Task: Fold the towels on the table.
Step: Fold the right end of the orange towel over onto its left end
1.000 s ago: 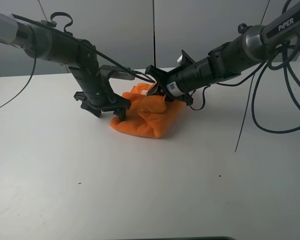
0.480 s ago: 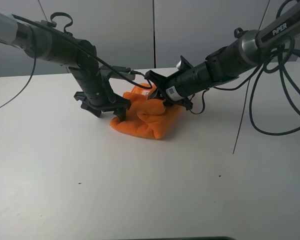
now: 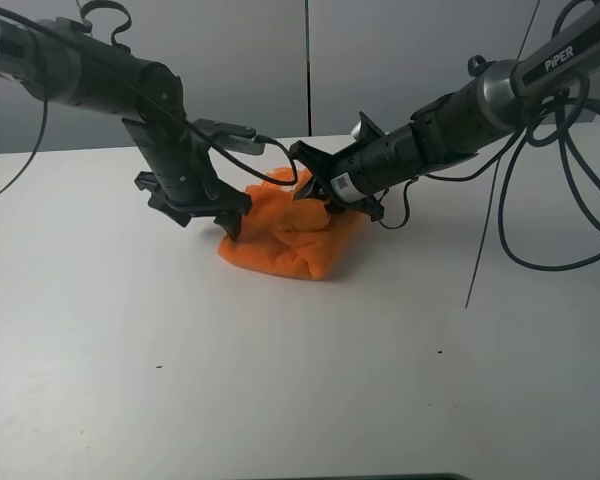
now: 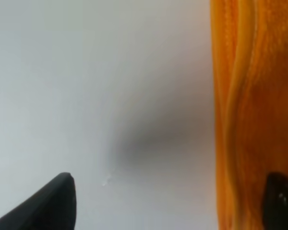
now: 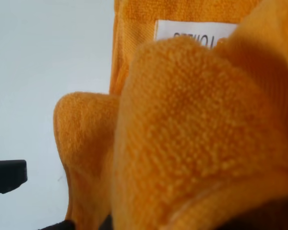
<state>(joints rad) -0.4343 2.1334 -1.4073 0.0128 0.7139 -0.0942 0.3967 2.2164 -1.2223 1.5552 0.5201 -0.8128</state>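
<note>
The orange towel (image 3: 298, 236) lies bunched in a loose fold at the middle of the white table (image 3: 300, 380). My left gripper (image 3: 227, 214) is open at the towel's left edge, a little above the table. In the left wrist view its gripper (image 4: 168, 206) has one fingertip (image 4: 53, 203) over bare table and the other over the towel's hem (image 4: 252, 120). My right gripper (image 3: 315, 195) is low over the towel's far right side, jaws shut. In the right wrist view a thick fold (image 5: 192, 139) bulges at the fingers, with the white label (image 5: 197, 29) beyond it.
Grey wall panels stand behind the table. Black cables (image 3: 540, 200) hang from the right arm down to the tabletop at the right. Tiny dark specks (image 3: 439, 351) dot the table's near half.
My left gripper has lifted slightly at the towel's edge. My right gripper has dropped a little onto the towel and then held still.
</note>
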